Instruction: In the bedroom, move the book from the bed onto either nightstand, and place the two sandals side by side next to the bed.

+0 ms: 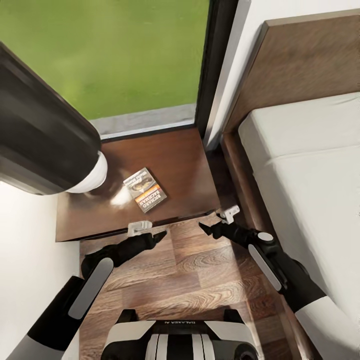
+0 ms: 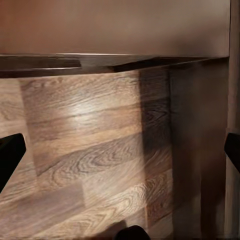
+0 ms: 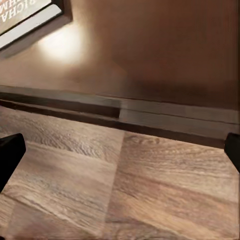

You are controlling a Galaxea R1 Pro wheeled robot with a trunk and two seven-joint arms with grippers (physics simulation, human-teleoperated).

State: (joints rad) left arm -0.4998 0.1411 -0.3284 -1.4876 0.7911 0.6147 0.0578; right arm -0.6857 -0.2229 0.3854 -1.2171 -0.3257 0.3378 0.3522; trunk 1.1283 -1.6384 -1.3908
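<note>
In the head view, the book [image 1: 144, 189] lies flat on the top of the nightstand [image 1: 185, 165], cover up, beyond both sets of jaws and well apart from them. The left gripper [image 1: 159, 235] hangs over the wood-plank floor [image 1: 200, 280] just short of the nightstand's front edge, holding nothing; the right gripper [image 1: 204, 227] hangs opposite it at the same edge, also holding nothing, and the two tips point toward each other with a gap of floor between them. The bed [image 1: 310, 165] with its light-grey mattress lies on the far side of the right gripper from the left one, its dark frame beside the right arm. Behind the nightstand, a dark-framed glass pane [image 1: 100, 55] shows green grass.

In the left wrist view, the dark fingertips [image 2: 10, 155] sit at opposite edges, jaws spread wide with bare floor between them; the nightstand's front edge runs ahead of them.

In the right wrist view, the fingertips [image 3: 10, 150] are likewise spread wide over floor. Ahead of the jaws is the nightstand top, and on it, off toward one finger's side, a corner of the book [image 3: 27, 17] with white lettering.
</note>
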